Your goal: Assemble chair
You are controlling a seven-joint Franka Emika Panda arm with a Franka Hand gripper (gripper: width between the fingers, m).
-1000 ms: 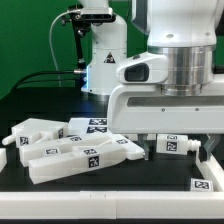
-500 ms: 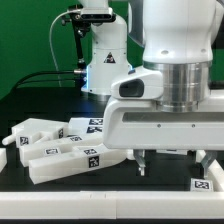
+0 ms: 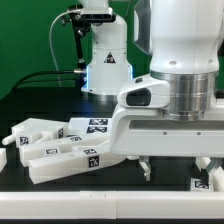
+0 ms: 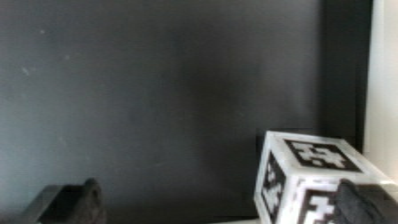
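End effector (image 3: 180,166) hangs low over black tabletop (image 3: 110,181), jaws spread wide, nothing held. Chunky matte-white tagged chair pieces (image 3: 68,152) lie heaped at exterior view's left. Wrist cam: one white tagged block (image 4: 311,172) sits betw. my fingers (image 4: 71,205), nearer one; contact can't be told.

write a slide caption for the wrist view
Open gripper above the dark table, a tagged white chair piece beside one finger
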